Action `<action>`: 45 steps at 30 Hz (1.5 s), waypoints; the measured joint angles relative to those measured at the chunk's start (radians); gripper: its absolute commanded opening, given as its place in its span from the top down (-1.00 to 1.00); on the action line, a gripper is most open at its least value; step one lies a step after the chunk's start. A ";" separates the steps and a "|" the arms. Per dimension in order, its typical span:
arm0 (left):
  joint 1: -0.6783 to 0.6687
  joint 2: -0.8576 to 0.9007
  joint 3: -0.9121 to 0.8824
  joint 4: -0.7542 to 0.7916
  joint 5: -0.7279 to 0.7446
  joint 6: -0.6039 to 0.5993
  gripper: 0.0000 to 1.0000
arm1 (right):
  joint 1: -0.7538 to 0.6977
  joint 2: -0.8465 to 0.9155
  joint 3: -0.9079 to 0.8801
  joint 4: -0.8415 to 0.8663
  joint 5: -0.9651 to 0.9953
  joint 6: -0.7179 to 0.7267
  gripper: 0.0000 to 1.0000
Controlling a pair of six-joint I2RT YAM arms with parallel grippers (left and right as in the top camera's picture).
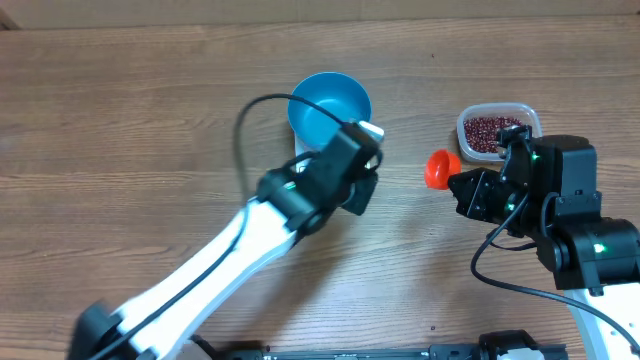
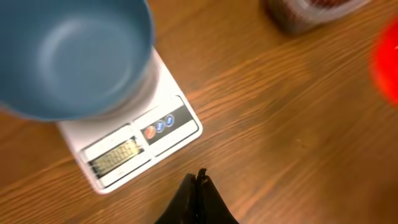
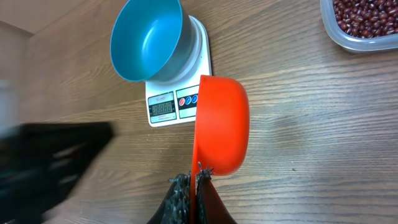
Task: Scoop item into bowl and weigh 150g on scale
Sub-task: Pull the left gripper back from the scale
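The blue bowl (image 1: 330, 103) (image 2: 68, 56) (image 3: 149, 37) stands empty on the white scale (image 2: 140, 146) (image 3: 177, 102), whose display edge faces my arms. Red-brown beans (image 1: 490, 133) (image 3: 367, 15) fill a clear tub (image 1: 500, 110) (image 2: 305, 15) at the far right. My left gripper (image 1: 362, 165) (image 2: 198, 180) hovers just in front of the scale, shut and holding nothing. In the overhead view its arm hides most of the scale. My right gripper (image 1: 462, 185) (image 3: 194, 177) is shut on the handle of an orange scoop (image 1: 440, 168) (image 3: 221, 124) (image 2: 388, 59), held on edge between scale and tub.
The left arm (image 3: 50, 162) shows as a dark blur at the left of the right wrist view. A black cable (image 1: 250, 115) arcs over the table left of the bowl. The wooden table (image 1: 120, 120) stretches left and front.
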 measured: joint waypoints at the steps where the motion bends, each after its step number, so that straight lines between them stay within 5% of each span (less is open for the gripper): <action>1: 0.007 -0.037 0.002 -0.023 0.004 0.006 0.92 | 0.000 0.000 0.000 0.001 0.001 0.000 0.93; 12: 0.161 -0.243 -0.027 -0.172 0.033 0.138 0.91 | 0.000 0.001 0.000 0.064 0.042 0.000 0.93; 23: 0.280 -0.491 -0.448 0.105 0.170 0.168 0.91 | 0.000 0.055 0.000 0.068 0.044 0.001 0.92; 30: 0.280 -0.557 -0.624 0.230 0.205 0.273 0.07 | 0.000 0.058 0.000 0.086 0.043 0.004 0.93; 33: 0.280 -0.530 -0.631 0.260 0.201 0.288 -0.99 | 0.000 0.058 0.000 0.086 0.043 0.004 0.93; 45: 0.280 -0.434 -0.631 0.300 0.197 0.292 -0.99 | 0.000 0.058 0.000 0.089 0.043 0.004 0.93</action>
